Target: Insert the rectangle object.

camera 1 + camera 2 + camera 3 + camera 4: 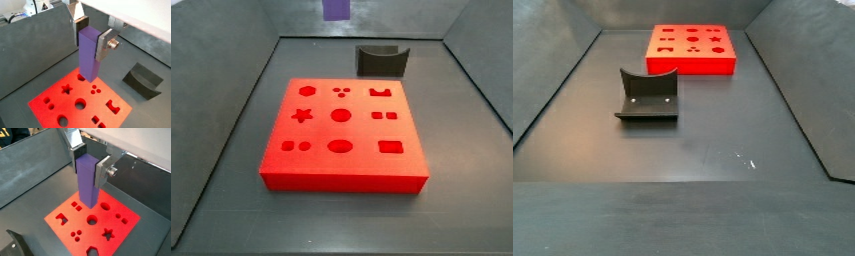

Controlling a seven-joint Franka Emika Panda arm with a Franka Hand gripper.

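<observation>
Dark grey walls stand around a flat grey floor (225, 150), and on this floor lies a thick red board with many cut-out shapes (342, 135). Near it stands a dark grey curved holder (648, 96), which has no part in my work.

My two-finger gripper (92, 35) hangs high above the floor and is clenched on the long slim purple block with rectangular cross-section (89, 55). Both wrist views show the flat silver fingers (104, 172) pressing its upper part from two opposite sides. In a side view only the lower tip of the block (335, 9) shows at the upper edge, and the gripper itself is out of sight there.

The block hangs straight down from my fingers, so its long axis is upright and its free end points to the board. It does not touch the board. I judge that the rectangular hole (392, 147) lies to one side of the block's end, so I must first move across, then go down.
</observation>
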